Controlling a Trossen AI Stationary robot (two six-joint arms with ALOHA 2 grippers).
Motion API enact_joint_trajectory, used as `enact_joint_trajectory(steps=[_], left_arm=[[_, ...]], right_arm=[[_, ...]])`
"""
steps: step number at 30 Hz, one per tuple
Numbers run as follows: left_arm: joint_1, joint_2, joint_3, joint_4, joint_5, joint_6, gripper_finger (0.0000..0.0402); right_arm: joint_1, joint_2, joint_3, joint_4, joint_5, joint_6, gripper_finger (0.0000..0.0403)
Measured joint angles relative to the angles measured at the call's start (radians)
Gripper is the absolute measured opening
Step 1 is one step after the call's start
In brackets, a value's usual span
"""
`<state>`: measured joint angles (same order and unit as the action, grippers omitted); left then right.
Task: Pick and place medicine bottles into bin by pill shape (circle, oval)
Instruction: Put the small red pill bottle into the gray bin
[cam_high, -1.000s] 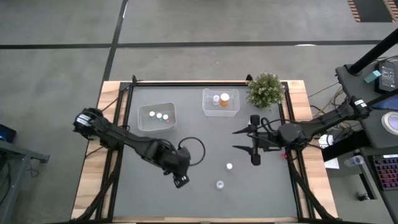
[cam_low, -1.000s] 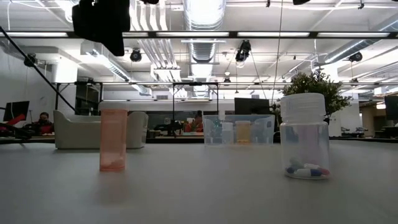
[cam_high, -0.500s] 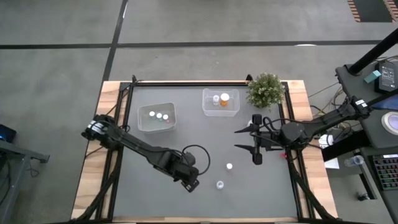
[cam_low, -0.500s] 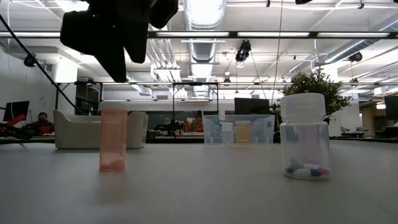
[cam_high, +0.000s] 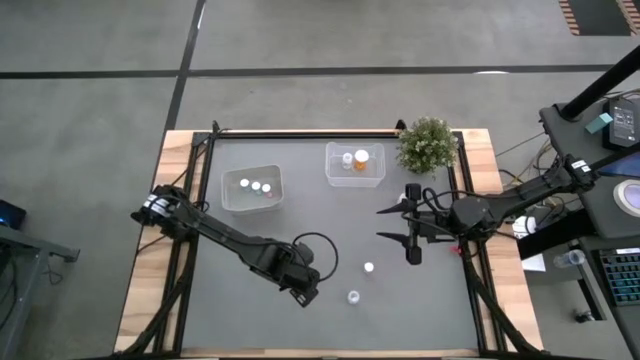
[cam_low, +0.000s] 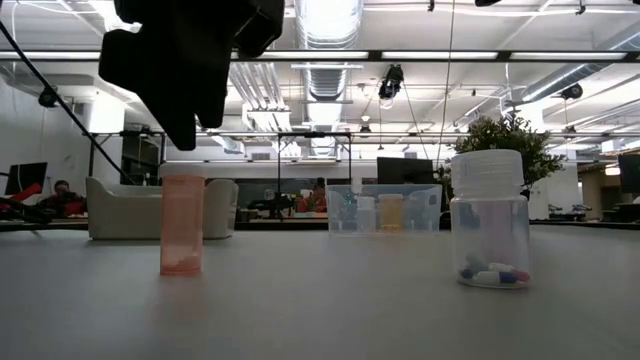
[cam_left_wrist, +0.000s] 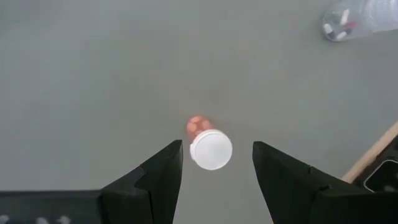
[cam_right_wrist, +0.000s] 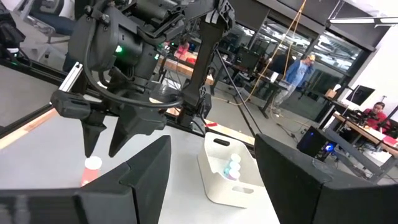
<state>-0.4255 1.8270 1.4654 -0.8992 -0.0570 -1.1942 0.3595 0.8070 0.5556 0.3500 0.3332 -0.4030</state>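
The table (cam_high: 250, 330) has a dark grey top edged with light wood. The left arm reaches from the table's left edge towards the middle of its front part, and the right arm comes in from the right edge.

At the back right corner stands a bushy potted plant (cam_high: 427, 144). Near the back edge sit two bins: the opaque off-white left bin (cam_high: 251, 188), towards the left side, holds three white-capped bottles, and the clear right bin (cam_high: 355, 164), just beside the plant, holds a white-capped bottle and an orange one.

The left gripper (cam_high: 305, 296) hangs over the front part of the table with its fingers (cam_left_wrist: 157, 177) spread apart and empty. In the left wrist view an orange bottle (cam_left_wrist: 209, 145) with a white cap stands upright on the table right below, between the two fingers, not touching either as far as the view shows.

The right gripper (cam_high: 392, 224) waits near the right edge, fingers wide open, holding nothing.

A clear bottle (cam_low: 490, 217) with a white cap, holding white, red and blue pills, stands close to the front edge, just right of the left gripper. Whether it is the nearer of the two caps seen from above is hard to tell.
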Motion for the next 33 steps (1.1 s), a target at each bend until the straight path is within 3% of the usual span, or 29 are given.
enact_joint_trajectory(steps=[33], left_arm=[[-0.004, 0.057, -0.012, 0.01, -0.002, 0.063, 0.018]], right_arm=[[0.0, 0.001, 0.0, 0.0, 0.0, -0.001, 0.0224]])
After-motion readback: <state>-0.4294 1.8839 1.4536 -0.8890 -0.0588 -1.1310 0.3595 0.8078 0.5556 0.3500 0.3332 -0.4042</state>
